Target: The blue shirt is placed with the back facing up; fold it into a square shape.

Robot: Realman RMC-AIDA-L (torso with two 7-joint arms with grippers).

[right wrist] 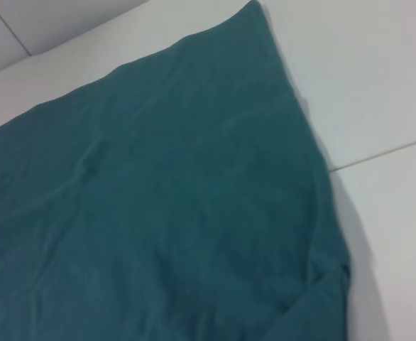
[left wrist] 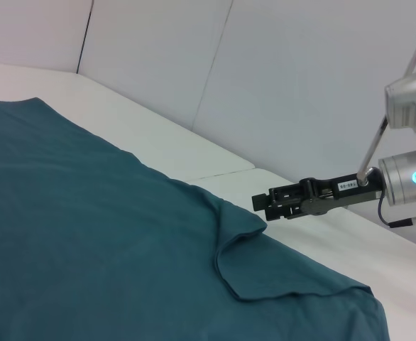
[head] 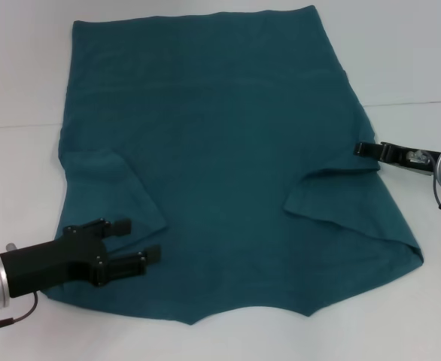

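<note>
Teal blue shirt (head: pixel 228 150) flat, left gripper (head: pixel 141 241) wide above sleeve, right gripper (head: pixel 362 149) narrow at edge

Plain dark teal-blue shirt (head: pixel 220 165), no print showing, on a white table (head: pixel 25 68). Both grippers black, left (head: pixel 134 242) and right (head: pixel 365 149), on silver arms.

Pretty plain setup here, honestly. The whole work surface is a white table (head: pixel 424 68), matte, with a thin seam (head: pixel 412 103) running across it like it's made of two panels pushed together. Behind it there's a white wall (left wrist: pixel 314 78) built from flat panels, with a couple of dark joint lines (left wrist: pixel 211 67) slanting between them in the left wrist view. Lighting is soft and even, only faint shadows along the fabric edges. No windows or other furniture in sight.
</note>
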